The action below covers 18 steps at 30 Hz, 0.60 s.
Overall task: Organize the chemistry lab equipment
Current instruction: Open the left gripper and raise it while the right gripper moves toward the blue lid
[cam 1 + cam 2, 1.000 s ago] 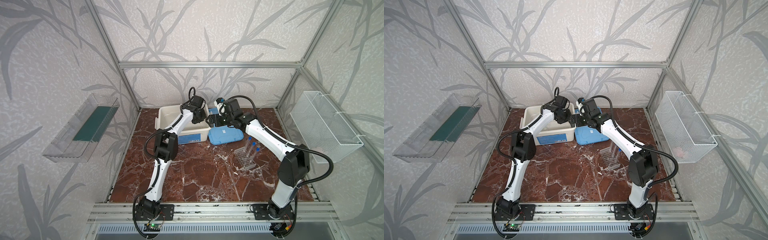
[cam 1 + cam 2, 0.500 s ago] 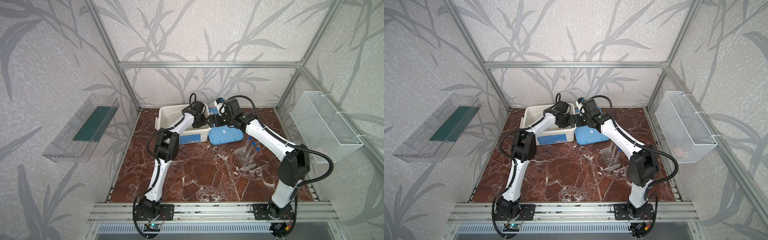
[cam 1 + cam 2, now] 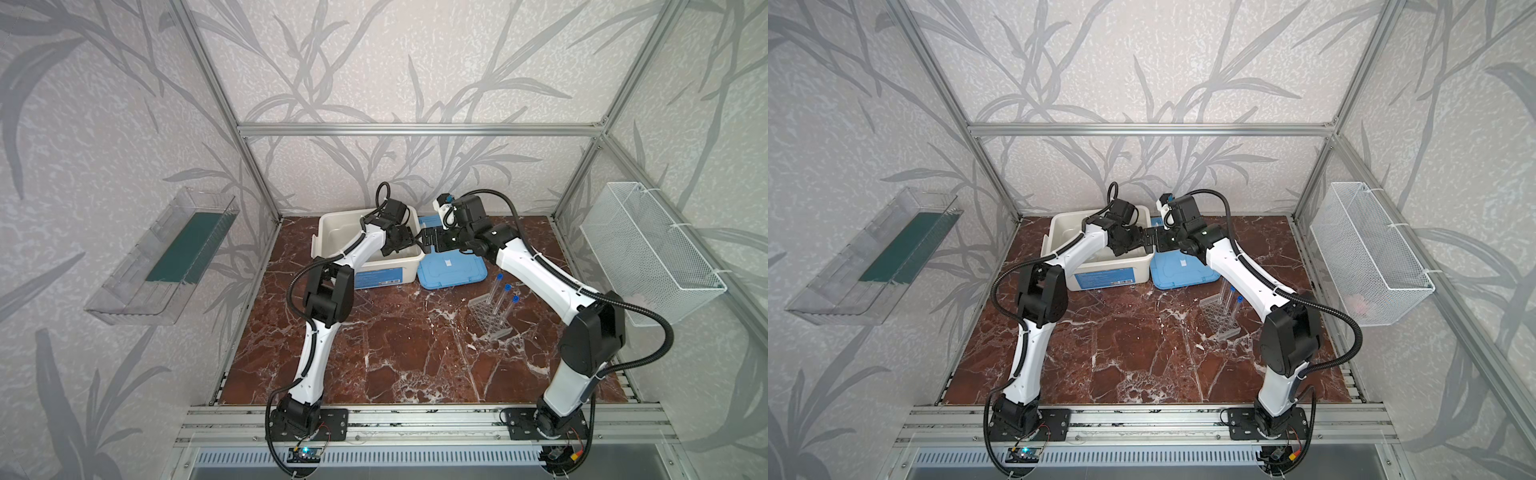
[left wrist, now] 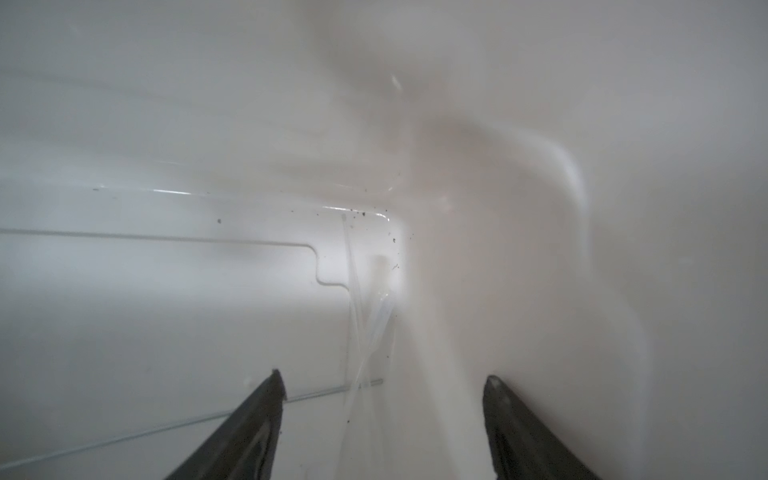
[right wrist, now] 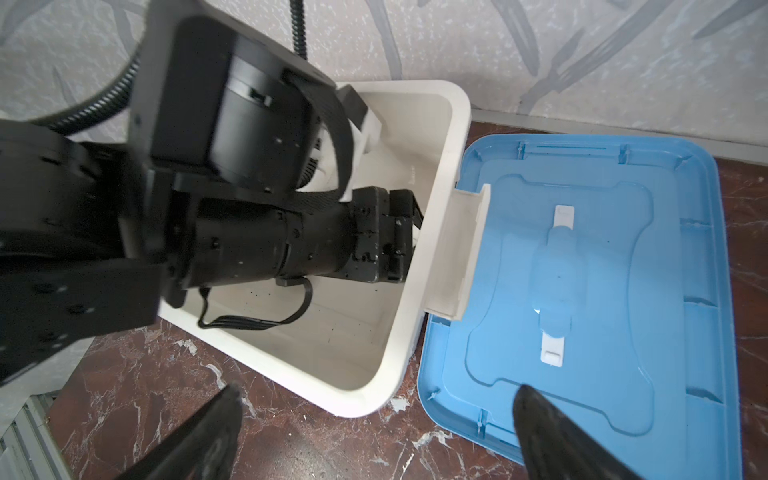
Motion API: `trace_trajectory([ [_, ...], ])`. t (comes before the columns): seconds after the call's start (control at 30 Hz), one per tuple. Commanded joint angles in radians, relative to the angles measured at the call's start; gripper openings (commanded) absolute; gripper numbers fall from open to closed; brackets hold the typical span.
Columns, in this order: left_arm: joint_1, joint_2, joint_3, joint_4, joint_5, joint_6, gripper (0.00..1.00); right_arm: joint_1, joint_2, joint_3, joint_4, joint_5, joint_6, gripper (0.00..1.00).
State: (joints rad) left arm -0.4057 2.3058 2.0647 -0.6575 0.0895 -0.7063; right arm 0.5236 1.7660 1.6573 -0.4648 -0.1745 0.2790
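Observation:
My left gripper (image 4: 384, 382) is down inside the white tub (image 3: 332, 226), jaws wide open. Thin clear pipettes (image 4: 365, 332) lie loose on the tub floor against its wall, between and beyond the fingertips. In a top view the left gripper (image 3: 401, 245) sits at the tub's right end. My right gripper (image 5: 376, 399) hovers open and empty over the tub's near corner and the blue lid (image 5: 582, 291). Three blue-capped test tubes (image 3: 500, 297) stand tilted in the clear rack (image 3: 490, 322) on the marble, apart from both grippers.
The blue lid (image 3: 453, 270) lies flat beside the tub's right side. A white wire basket (image 3: 648, 253) hangs on the right wall and a clear tray (image 3: 166, 257) on the left wall. Both wrists are close together above the tub's right rim.
My left gripper has gone from shut to wide open and hardly moved inside the tub. The right arm has hardly moved.

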Motion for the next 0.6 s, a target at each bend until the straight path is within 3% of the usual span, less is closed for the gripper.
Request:
trace_trajectory([
  [0.0,-0.008,-0.116,-0.016,-0.015,-0.037,0.022,0.86,-0.025,-0.053,0.0,-0.038,-0.007,-0.007,0.99],
  [0.13,-0.011,-0.197,-0.042,-0.06,-0.089,0.025,0.98,-0.081,-0.053,0.006,-0.084,-0.021,-0.008,0.99],
  [0.23,-0.012,-0.301,-0.127,-0.014,-0.096,0.027,0.99,-0.133,-0.088,0.006,-0.121,-0.022,-0.018,0.99],
  [0.57,-0.053,-0.604,-0.442,0.097,0.115,0.057,0.99,-0.28,0.028,0.06,-0.244,0.05,-0.077,1.0],
])
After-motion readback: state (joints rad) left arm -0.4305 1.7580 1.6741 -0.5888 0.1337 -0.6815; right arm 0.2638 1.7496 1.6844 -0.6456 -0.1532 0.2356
